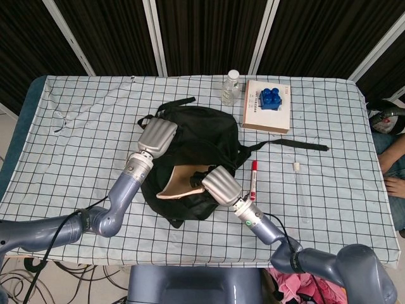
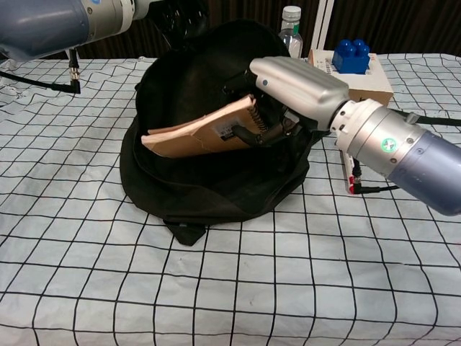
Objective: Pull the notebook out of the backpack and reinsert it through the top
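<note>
A black backpack (image 1: pixel 202 136) (image 2: pixel 209 79) lies on the checked tablecloth with its mouth gaping toward me. A tan spiral notebook (image 1: pixel 177 182) (image 2: pixel 205 130) sticks out of that mouth, tilted up at its spiral end. My right hand (image 1: pixel 219 183) (image 2: pixel 299 83) grips the notebook at the spiral edge, fingers wrapped under it. My left hand (image 1: pixel 157 135) (image 2: pixel 176 16) rests on the backpack's upper left flap and holds it up; its fingers are mostly hidden in the black fabric.
A red marker (image 1: pixel 254 179) lies right of the backpack, near my right wrist. A clear bottle (image 1: pixel 231 88), a box with a blue block (image 1: pixel 267 105) on it, a backpack strap (image 1: pixel 297 145) and a thin clear tube (image 1: pixel 301 190) lie further back and right.
</note>
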Controlling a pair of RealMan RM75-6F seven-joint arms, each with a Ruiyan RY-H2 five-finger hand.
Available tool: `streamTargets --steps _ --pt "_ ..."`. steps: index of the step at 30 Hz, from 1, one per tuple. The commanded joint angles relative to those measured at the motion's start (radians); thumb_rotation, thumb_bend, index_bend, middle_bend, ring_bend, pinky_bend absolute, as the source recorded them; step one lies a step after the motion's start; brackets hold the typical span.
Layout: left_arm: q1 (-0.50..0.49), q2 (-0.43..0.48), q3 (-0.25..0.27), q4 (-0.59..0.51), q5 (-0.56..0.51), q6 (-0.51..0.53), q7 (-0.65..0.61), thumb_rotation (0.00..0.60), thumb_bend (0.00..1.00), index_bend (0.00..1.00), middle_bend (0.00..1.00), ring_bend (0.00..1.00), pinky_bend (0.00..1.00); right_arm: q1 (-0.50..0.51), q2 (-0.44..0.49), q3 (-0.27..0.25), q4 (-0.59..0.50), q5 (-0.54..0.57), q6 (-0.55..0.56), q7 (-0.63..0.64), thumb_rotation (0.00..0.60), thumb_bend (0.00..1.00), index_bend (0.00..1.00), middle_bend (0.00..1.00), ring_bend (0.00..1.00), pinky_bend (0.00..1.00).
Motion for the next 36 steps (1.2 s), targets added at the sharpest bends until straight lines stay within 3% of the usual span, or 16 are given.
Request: streamTargets --steps 1,11,23,29,33,36 --pt "0.005 -0.002 0.002 -0.002 -0.005 -0.003 -0.007 0.600 0.46 0.67 0.66 0.50 0.41 -0.023 0.065 0.005 -0.093 -0.019 0.050 0.008 0.600 0.52 0.84 0.70 0.74 0.65" --pt "0.010 -0.028 -0.003 0.032 0.006 0.006 -0.035 0.600 0.45 0.66 0.65 0.50 0.41 -0.110 0.299 -0.031 -0.350 -0.089 0.166 -0.027 0.600 0.52 0.84 0.70 0.74 0.65" --pt "0.009 -0.058 0.025 0.053 0.006 -0.038 -0.040 0.600 0.45 0.65 0.64 0.48 0.40 -0.246 0.567 0.030 -0.550 -0.077 0.366 0.036 0.600 0.52 0.84 0.70 0.74 0.65" --pt "0.009 -0.065 0.044 0.049 0.014 -0.053 -0.032 0.600 0.44 0.64 0.63 0.47 0.40 -0.297 0.674 0.078 -0.577 -0.028 0.410 0.044 0.600 0.52 0.84 0.70 0.74 0.65" --pt "0.011 -0.056 0.045 0.016 0.034 -0.052 -0.035 0.600 0.44 0.63 0.62 0.47 0.39 -0.321 0.718 0.113 -0.539 0.012 0.428 0.012 0.600 0.52 0.84 0.70 0.74 0.65" --pt "0.016 -0.028 0.043 -0.037 0.036 -0.061 -0.043 0.600 0.41 0.57 0.56 0.41 0.36 -0.328 0.732 0.136 -0.516 0.055 0.413 0.020 0.600 0.52 0.84 0.70 0.74 0.65"
